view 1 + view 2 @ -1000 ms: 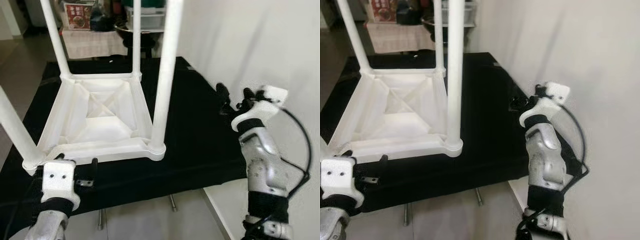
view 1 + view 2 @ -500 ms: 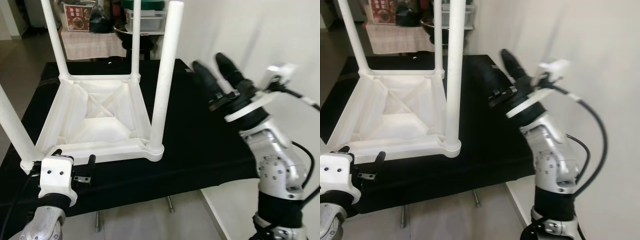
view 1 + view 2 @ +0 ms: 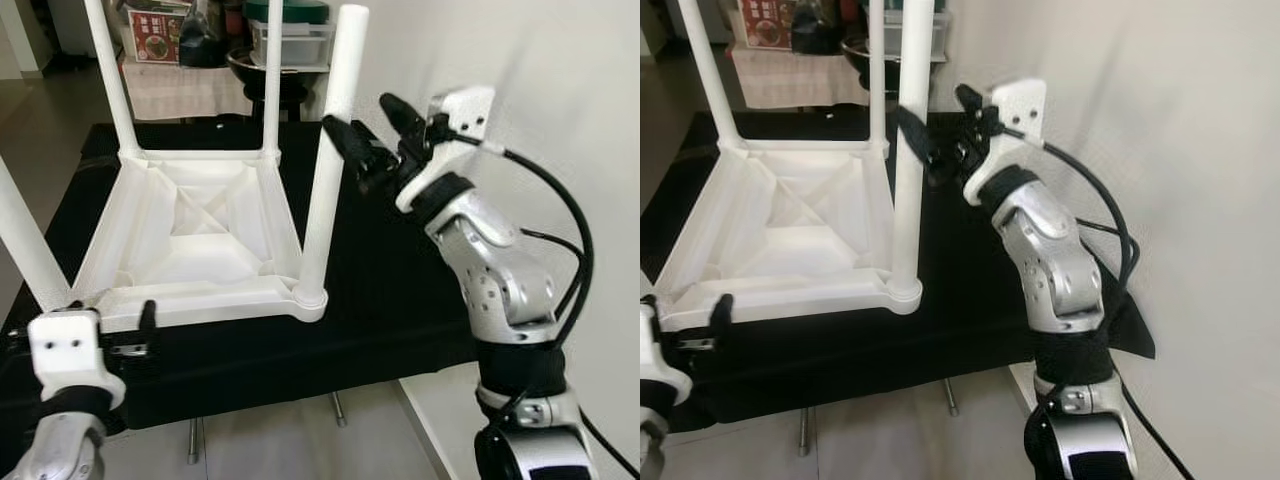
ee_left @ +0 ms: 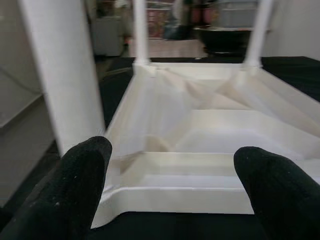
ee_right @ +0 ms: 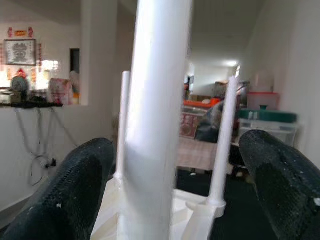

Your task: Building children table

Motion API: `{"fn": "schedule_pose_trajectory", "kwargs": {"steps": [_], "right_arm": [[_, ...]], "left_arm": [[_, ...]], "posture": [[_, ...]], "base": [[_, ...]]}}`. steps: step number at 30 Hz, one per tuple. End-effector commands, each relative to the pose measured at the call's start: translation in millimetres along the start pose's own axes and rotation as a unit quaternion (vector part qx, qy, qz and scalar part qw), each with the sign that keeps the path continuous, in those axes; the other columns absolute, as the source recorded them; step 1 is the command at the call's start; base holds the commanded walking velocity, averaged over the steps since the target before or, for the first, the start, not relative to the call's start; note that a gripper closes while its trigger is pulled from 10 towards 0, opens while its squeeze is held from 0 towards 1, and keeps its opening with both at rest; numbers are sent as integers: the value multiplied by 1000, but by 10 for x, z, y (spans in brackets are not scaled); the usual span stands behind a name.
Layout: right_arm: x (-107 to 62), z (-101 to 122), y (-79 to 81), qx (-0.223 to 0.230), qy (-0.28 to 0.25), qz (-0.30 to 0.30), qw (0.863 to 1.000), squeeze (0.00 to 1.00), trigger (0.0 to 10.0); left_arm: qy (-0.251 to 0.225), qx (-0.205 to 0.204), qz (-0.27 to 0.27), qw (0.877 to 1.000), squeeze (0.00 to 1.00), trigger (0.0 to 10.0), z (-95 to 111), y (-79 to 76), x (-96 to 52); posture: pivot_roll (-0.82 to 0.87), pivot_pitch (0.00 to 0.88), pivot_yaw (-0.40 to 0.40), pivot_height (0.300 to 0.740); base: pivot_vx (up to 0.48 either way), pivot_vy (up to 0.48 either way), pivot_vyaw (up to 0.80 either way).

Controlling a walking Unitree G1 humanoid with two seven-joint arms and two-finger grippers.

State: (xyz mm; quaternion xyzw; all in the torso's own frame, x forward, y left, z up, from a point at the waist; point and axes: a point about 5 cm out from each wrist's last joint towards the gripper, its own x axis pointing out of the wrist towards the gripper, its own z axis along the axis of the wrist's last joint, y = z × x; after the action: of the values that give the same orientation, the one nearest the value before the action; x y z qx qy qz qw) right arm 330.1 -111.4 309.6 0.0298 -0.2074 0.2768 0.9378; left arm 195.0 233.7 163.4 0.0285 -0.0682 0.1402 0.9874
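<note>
A white children's table (image 3: 200, 230) lies upside down on a black-covered worktop (image 3: 400, 260), its legs pointing up. My right gripper (image 3: 357, 110) is open and raised at the upper part of the near right leg (image 3: 325, 170). In the right wrist view that leg (image 5: 157, 125) stands between the spread black fingers (image 5: 80, 195), closer to one of them, with no clear contact. My left gripper (image 3: 110, 320) is open and low at the table's near left corner. In the left wrist view its fingers (image 4: 75, 185) face the table's front rim (image 4: 175, 180), beside the near left leg (image 4: 60, 75).
A pale wall (image 3: 560, 90) runs close along the right side of the worktop. Behind it are a cloth-covered stand, storage boxes (image 3: 290, 35) and a dark bowl (image 3: 262, 62). Bare floor (image 3: 280, 440) lies below the front edge.
My right arm has lifted from the worktop's right edge and swung left, bringing its open fingers around the near right leg. The left gripper has drifted a little left.
</note>
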Motion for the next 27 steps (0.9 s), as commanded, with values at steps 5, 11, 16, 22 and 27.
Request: {"fn": "schedule_pose_trajectory", "kwargs": {"steps": [5,11,16,22,27], "right_arm": [[49,-26,-49,5,19,-33,999,0,10000],[198,-6,70,46,24,-48,998,0,10000],[275,3,130,50,23,-45,997,0,10000],[378,25,162,67,25,-53,996,0,8588],[401,33,107,68,30,-74,994,0,1529]], "left_arm": [[10,-10,4,1000,0,10000,-45,14,-17],[-1,29,24,999,0,10000,-49,162,75],[0,54,42,998,0,10000,-71,276,104],[10,57,105,993,0,10000,-167,503,-42],[21,59,115,991,0,10000,-259,538,-187]], "posture": [[-53,3,-121,740],[-63,3,-128,740],[-61,3,-131,740],[-61,13,-141,740],[-60,20,-149,740]], "base": [[0,0,0],[0,0,0],[0,0,0],[0,0,0],[0,0,0]]}}
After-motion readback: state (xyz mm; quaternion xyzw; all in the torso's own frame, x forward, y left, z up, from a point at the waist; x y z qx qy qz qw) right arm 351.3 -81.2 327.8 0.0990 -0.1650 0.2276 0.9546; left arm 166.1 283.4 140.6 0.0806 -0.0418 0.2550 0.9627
